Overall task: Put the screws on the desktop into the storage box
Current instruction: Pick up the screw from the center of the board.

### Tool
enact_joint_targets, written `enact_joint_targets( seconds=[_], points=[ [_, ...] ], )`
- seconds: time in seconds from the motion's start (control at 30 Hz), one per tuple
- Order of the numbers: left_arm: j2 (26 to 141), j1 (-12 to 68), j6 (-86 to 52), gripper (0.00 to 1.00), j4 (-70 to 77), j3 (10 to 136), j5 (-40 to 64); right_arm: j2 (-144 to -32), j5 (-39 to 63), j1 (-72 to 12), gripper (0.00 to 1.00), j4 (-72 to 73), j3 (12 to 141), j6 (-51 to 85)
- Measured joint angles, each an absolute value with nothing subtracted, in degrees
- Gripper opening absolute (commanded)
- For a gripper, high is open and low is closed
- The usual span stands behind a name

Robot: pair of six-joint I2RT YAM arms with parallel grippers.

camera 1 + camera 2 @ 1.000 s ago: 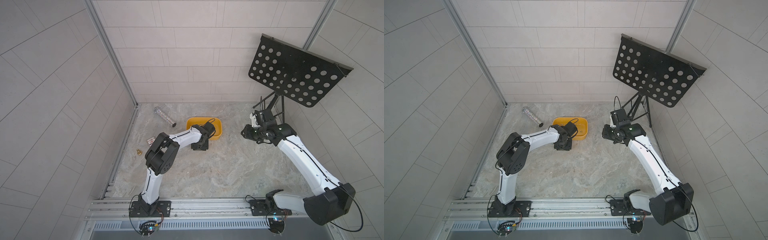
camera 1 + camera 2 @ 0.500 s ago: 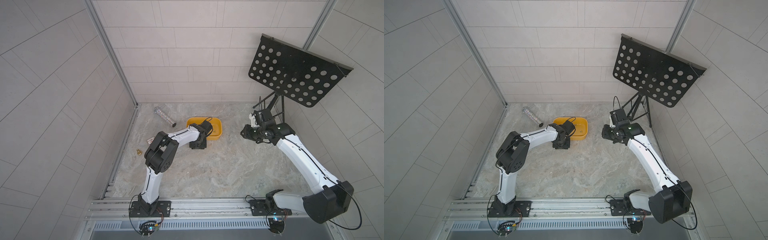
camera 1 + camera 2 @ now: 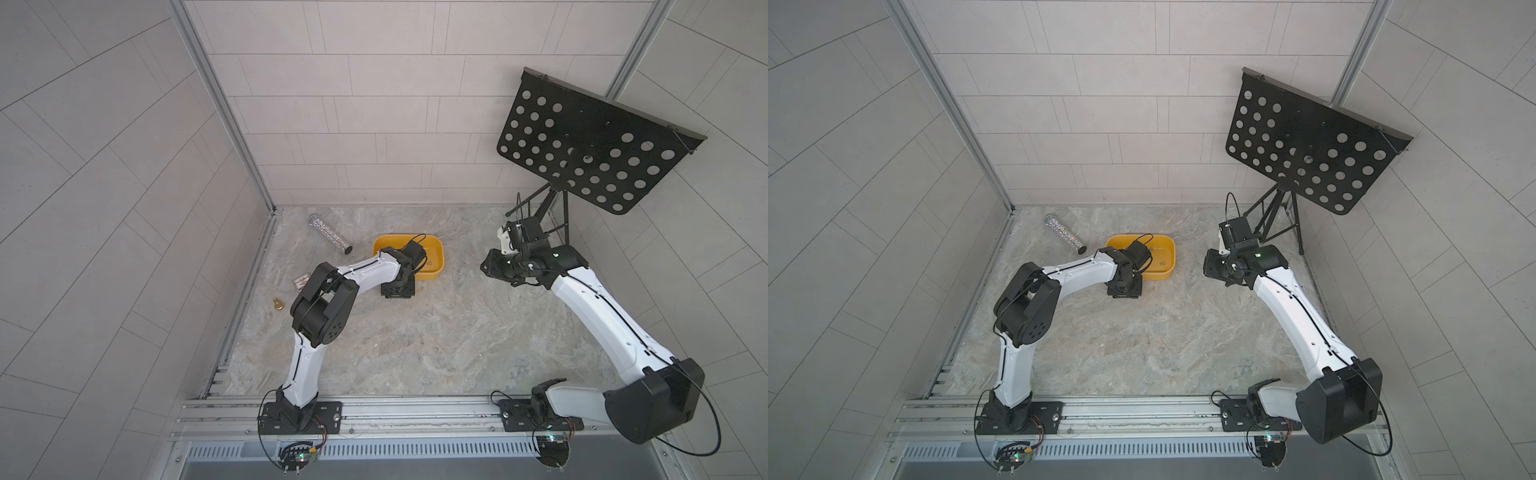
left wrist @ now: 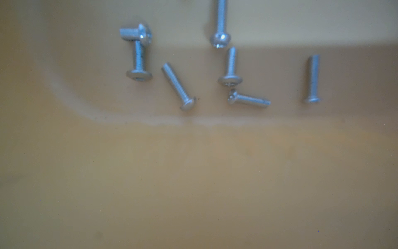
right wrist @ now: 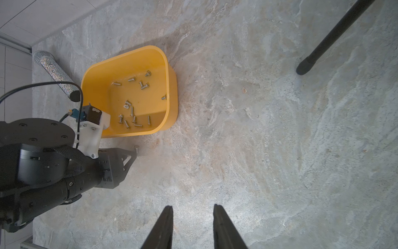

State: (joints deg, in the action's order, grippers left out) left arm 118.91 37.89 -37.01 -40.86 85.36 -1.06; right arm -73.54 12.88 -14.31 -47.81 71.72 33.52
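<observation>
- While both arms reach over the far half of the table (image 3: 415,340), the yellow storage box (image 5: 171,90) sits upright and open-topped between them.
- Box contents, right wrist view: a dozen or so screws (image 5: 131,110), all lying flat on the floor. A loose cluster lies by the wall nearest the left arm, a few are scattered toward the opposite end, and one lies against the short right-hand wall.
- Left wrist view looks straight into the box at close range and in soft focus: seven screws on yellow plastic, two of them touching.
- Lone screw (image 5: 136,147) is outside the box, on the table just beside its near wall.
- Left tool (image 5: 132,155) is low at that same wall, with its fingertip right at the lone screw. Cannot tell whether the jaws are apart, closed, or pinching it.
- Right tool (image 5: 193,207): fingers parted with bare table between them, holding nothing, well apart from the box.
- Glittery tube (image 5: 56,75) lies on the table near the box, on the left arm's side.
</observation>
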Motion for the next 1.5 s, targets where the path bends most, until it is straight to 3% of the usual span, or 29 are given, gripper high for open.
enact_joint_targets(
  seconds=[0.43, 1.5],
  points=[
    [119.4, 37.5, -36.4, 0.33, -40.9, 85.6, -1.1, -73.6, 12.9, -14.3, 0.36, -47.8, 71.7, 33.5],
    [116.9, 37.2, -36.0, 0.12, -38.7, 81.3, -1.1, -73.9, 13.4, -14.3, 0.36, -47.8, 71.7, 33.5]
  ],
)
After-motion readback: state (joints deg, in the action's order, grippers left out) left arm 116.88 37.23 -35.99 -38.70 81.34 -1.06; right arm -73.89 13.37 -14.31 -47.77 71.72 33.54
